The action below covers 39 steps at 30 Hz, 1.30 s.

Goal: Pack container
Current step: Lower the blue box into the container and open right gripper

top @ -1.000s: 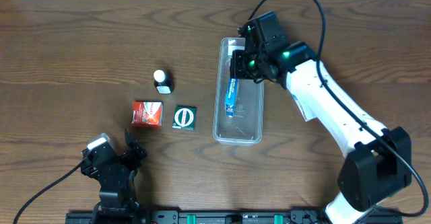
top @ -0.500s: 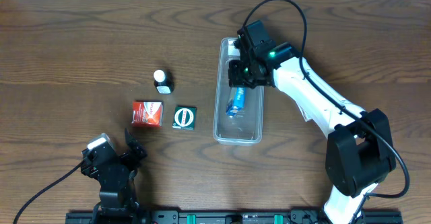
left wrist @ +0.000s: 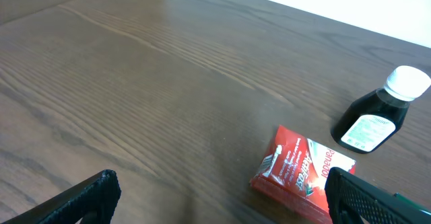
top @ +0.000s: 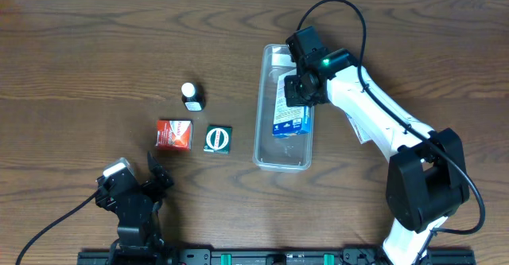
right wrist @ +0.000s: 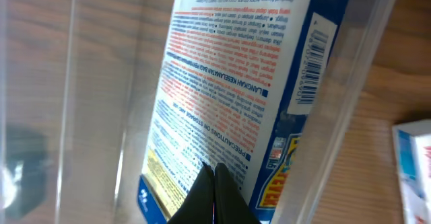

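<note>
One item is now in the container (top: 280,157), where a second ago it already was. Overhead, the blue box (top: 289,115), which then stood edge-on inside the container, lies flat on its floor. The printed back faces up, and the box sits along the right wall, about midway down the length. The near end of the container is bare; its far end is partly hidden by the gripper, which sits over the far end of the box. In my judgement the first placement is done or all but done. Three items remain on the table (top: 95,50) left of the container: a green box (top: 218,138) nearest it, a red box (top: 173,134) just beside that, and a bottle (top: 192,96) further back. The left gripper (top: 147,187) is parked well to the container's near left, apart from all of them. Its wrist view shows the jaws spread wide and holding nothing, with the red box and bottle ahead. The right wrist view shows the fingertips (right wrist: 205,198) brought together with only a seam between them and nothing clamped. The blue box lies beyond them, inside the container's clear wall.
</note>
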{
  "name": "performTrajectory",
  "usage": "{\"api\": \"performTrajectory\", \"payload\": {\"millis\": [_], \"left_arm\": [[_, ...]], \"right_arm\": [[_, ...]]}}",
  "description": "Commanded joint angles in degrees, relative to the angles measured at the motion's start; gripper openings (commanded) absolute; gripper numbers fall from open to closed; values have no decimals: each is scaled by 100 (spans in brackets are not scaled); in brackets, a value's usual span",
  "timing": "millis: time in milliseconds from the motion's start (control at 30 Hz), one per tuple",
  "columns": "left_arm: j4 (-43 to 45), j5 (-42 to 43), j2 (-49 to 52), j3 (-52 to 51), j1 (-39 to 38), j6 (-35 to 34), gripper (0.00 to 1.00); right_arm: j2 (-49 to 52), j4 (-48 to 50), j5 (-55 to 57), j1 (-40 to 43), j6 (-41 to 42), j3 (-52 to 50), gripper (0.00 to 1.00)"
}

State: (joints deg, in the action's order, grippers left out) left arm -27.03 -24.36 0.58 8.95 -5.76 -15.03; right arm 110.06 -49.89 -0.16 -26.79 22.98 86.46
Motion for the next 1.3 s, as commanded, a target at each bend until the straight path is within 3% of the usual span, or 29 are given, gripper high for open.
{"api": "performTrajectory", "payload": {"millis": [0,500,700,967,1267], "left_arm": [[-31,-33,-39,-114,22,-28,98],[-31,-33,-39,-114,22,-28,98],[-31,-33,-39,-114,22,-28,98],[-31,-33,-39,-114,22,-28,98],[-31,-33,-39,-114,22,-28,98]], "right_arm": [[33,-70,479,24,-33,-2,1],[691,275,503,9,72,-155,1],[442,345,-83,-17,-487,-101,1],[-396,-345,-1025,-260,-1023,-101,1],[-426,-975,-1207,-710,-1390,-396,1]]}}
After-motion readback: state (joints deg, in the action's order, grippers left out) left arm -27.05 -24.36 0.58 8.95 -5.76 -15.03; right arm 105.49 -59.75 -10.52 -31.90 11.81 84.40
